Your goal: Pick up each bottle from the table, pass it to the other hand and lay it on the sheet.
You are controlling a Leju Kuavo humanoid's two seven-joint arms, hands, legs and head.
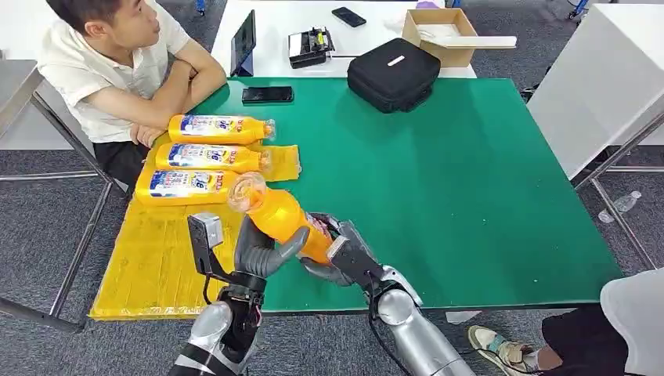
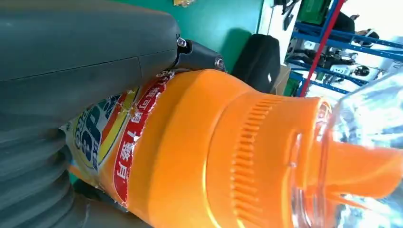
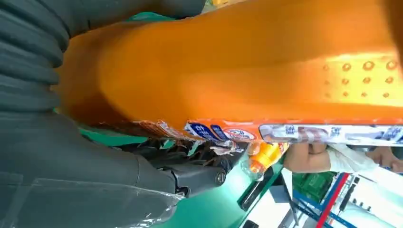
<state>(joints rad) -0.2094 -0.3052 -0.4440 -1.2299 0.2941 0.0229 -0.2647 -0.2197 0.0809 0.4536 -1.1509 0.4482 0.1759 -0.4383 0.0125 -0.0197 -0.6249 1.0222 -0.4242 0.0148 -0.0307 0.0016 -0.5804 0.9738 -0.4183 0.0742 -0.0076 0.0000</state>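
Note:
An orange bottle (image 1: 283, 218) with a clear cap hangs tilted above the green table (image 1: 454, 196), near its front edge, cap toward the yellow sheet (image 1: 156, 266). My left hand (image 1: 262, 251) grips its neck end, thumb wrapped over it. My right hand (image 1: 344, 254) holds its base end. Up close, the bottle (image 2: 199, 156) lies against the left hand (image 2: 71, 71), and the bottle (image 3: 237, 61) fills the right hand (image 3: 71, 166). Three matching bottles (image 1: 219, 128), (image 1: 210, 157), (image 1: 184, 186) lie side by side on the sheet's far part.
A person (image 1: 117, 63) sits at the far left corner, arms on the table beside the sheet. A phone (image 1: 267, 95), a black bag (image 1: 393, 72) and a cardboard box (image 1: 442, 35) sit at the back. Another person's shoe (image 1: 501, 348) is at the lower right.

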